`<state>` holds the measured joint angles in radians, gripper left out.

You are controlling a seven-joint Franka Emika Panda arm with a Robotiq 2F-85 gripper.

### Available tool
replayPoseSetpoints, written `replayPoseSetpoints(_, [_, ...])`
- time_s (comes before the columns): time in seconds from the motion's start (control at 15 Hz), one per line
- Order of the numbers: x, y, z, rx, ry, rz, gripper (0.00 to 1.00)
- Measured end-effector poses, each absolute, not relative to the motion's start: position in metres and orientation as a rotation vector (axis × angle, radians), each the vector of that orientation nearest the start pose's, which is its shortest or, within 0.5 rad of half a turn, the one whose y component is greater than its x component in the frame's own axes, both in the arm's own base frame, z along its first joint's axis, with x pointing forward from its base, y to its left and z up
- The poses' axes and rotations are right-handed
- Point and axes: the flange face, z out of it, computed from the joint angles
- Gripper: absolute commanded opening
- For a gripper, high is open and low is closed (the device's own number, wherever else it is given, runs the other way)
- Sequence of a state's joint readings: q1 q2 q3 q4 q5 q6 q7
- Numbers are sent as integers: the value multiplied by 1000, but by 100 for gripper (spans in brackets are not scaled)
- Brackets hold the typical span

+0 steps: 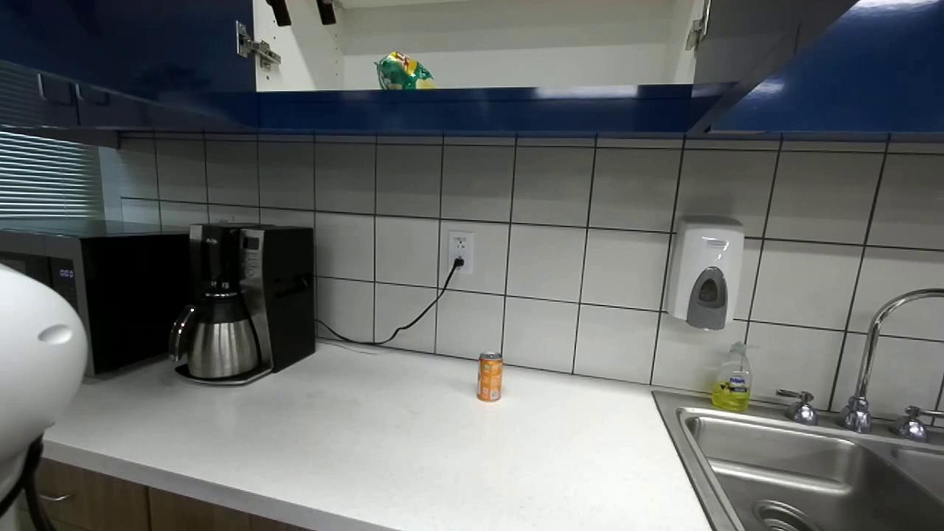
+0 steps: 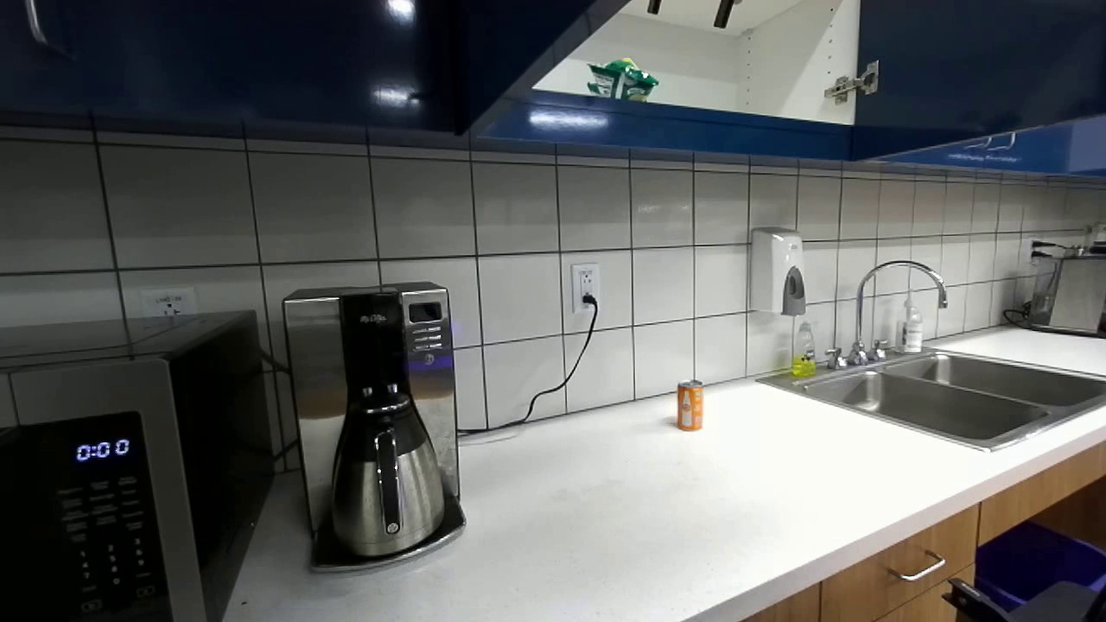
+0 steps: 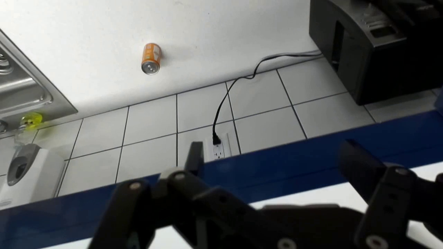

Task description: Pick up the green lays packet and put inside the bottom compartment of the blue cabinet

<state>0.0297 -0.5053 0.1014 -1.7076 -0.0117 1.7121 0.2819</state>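
Note:
The green lays packet [image 1: 404, 74] lies in the bottom compartment [image 1: 531, 63], behind the dark blue bottom strip. It also shows in an exterior view [image 2: 622, 80], and its lower edge is hidden by the strip. The blue cabinet [image 1: 472, 110] [image 2: 683, 128] has its doors swung open. My gripper [image 1: 303, 11] [image 2: 689, 10] shows only as two dark fingertips at the top edge of both exterior views, higher than the packet and apart from it. In the wrist view, the gripper [image 3: 273, 157] is open and empty above the blue strip; the packet is out of view there.
An open door [image 1: 125, 44] stands left of the opening, another [image 2: 976, 69] right. Below are an orange can [image 1: 490, 377], a coffee maker [image 1: 284, 295], a microwave [image 2: 95, 484], a soap dispenser [image 1: 706, 273] and a sink [image 1: 774, 450]. The white arm [image 1: 37, 354] is at left.

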Motion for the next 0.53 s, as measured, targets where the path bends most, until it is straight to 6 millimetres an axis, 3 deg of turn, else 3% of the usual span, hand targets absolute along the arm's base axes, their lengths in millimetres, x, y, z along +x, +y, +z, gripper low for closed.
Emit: replayPoseSetpoints(0.53, [347,52,707,-3086,158,-489,100])
